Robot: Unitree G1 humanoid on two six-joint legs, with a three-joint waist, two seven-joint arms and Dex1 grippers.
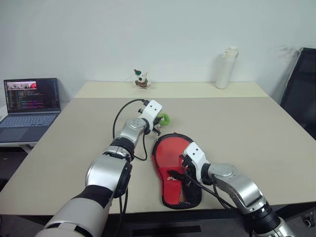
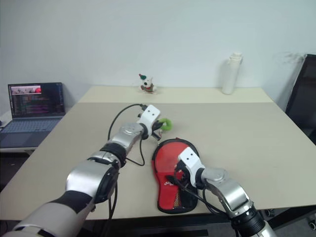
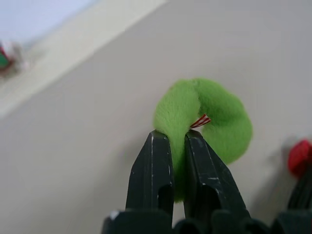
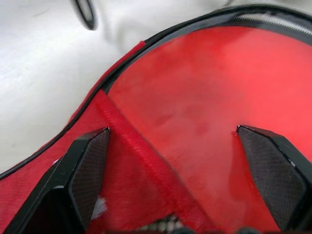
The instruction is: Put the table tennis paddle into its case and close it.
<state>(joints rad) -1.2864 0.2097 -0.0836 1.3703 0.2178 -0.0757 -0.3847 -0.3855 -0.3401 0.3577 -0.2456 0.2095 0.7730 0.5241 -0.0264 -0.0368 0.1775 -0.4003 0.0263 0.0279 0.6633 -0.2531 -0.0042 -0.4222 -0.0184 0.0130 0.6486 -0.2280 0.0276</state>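
Observation:
The case (image 1: 170, 153) lies flat on the table, red side with black mesh up, its round end pointing away from me. A fuzzy green zipper pull (image 3: 214, 112) sits just past that round end. My left gripper (image 3: 178, 136) is shut on this green pull (image 1: 164, 119), a little above the tabletop. My right gripper (image 1: 181, 177) hovers low over the case's narrow near half. It is open, with the fingers spread wide over the red fabric (image 4: 195, 87) and nothing between them. The table tennis paddle is hidden.
An open laptop (image 1: 29, 106) stands on a side table at the left. A white bottle (image 1: 226, 67) and a small toy figure (image 1: 141, 79) stand at the far edge. A black chair (image 1: 301, 98) is at the right. A black cable (image 1: 118, 118) loops beside my left arm.

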